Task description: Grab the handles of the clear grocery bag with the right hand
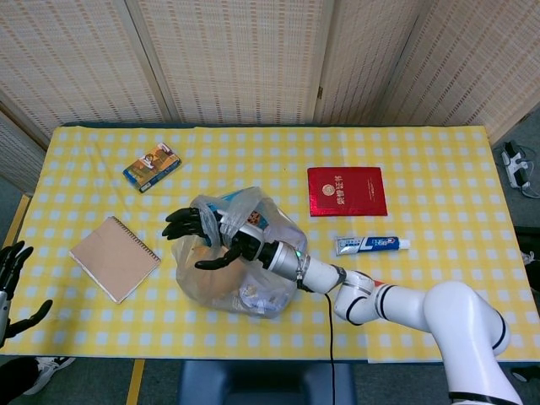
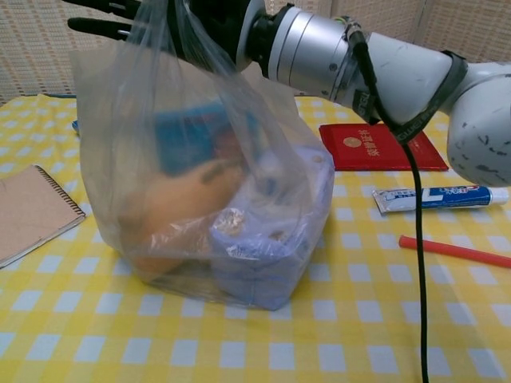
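At the far left my left hand (image 1: 14, 287) sits idle off the worktop (image 1: 439, 169) edge, fingers apart and holding nothing, well away from the notebook (image 1: 114, 257). Mid-worktop stands the clear grocery bag (image 1: 240, 274), full and slumped on the checked cloth; I judge it soft, slippery film with a fair load inside, so it should be taken by the gathered handles (image 2: 172, 36) at the top, not the walls. My right hand (image 1: 207, 240) is up there with fingers spread through the plastic, though I cannot tell from either view whether it truly grips the handles.
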`<control>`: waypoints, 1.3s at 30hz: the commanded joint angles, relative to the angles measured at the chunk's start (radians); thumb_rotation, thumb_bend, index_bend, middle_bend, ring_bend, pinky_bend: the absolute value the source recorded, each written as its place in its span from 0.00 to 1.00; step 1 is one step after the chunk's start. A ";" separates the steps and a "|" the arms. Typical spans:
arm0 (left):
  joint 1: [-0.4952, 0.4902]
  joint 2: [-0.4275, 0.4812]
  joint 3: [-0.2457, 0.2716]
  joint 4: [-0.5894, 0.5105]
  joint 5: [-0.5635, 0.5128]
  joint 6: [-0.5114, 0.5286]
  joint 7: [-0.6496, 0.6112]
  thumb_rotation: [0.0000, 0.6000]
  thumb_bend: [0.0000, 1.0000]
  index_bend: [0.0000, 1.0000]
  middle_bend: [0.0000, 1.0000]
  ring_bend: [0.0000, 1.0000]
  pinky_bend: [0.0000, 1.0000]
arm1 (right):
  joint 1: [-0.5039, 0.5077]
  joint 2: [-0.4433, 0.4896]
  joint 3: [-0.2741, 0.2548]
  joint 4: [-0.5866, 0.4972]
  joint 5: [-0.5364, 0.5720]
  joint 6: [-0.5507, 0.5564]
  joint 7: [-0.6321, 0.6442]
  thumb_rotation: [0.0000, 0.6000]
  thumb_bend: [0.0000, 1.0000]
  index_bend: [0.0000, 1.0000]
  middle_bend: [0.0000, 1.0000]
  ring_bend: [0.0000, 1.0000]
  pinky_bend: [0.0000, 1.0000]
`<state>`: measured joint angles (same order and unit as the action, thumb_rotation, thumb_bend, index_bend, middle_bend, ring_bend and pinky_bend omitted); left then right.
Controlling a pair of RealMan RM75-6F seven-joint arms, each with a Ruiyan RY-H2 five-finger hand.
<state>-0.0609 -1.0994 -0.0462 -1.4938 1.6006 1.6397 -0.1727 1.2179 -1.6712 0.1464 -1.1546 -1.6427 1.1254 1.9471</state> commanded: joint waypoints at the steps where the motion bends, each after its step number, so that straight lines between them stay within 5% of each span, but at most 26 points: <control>1: 0.002 0.001 0.000 -0.001 0.000 0.001 -0.002 1.00 0.28 0.00 0.07 0.06 0.00 | -0.004 -0.007 0.029 -0.021 0.042 -0.016 0.009 1.00 0.26 0.33 0.39 0.33 0.26; 11: 0.009 0.007 0.002 -0.007 0.009 0.016 -0.006 1.00 0.28 0.01 0.07 0.06 0.00 | -0.037 -0.026 0.095 -0.053 0.134 -0.036 0.044 1.00 0.27 0.50 0.58 0.60 0.55; 20: 0.012 0.006 0.002 -0.002 0.014 0.025 -0.012 1.00 0.28 0.00 0.07 0.06 0.00 | -0.059 0.007 0.142 -0.149 0.214 -0.127 -0.056 1.00 0.48 0.71 0.73 0.83 0.83; 30: 0.008 0.004 0.004 -0.002 0.014 0.014 -0.006 1.00 0.28 0.00 0.07 0.06 0.00 | -0.109 0.143 0.205 -0.370 0.226 -0.148 -0.100 1.00 0.49 0.78 0.74 0.86 0.88; 39: -0.002 -0.002 0.005 -0.012 0.008 -0.012 0.024 1.00 0.28 0.00 0.07 0.06 0.00 | -0.171 0.342 0.371 -0.641 0.280 -0.106 -0.154 1.00 0.49 0.78 0.74 0.86 0.88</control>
<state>-0.0619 -1.1009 -0.0412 -1.5048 1.6091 1.6287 -0.1502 1.0695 -1.3790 0.4708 -1.7400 -1.3834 1.0051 1.8184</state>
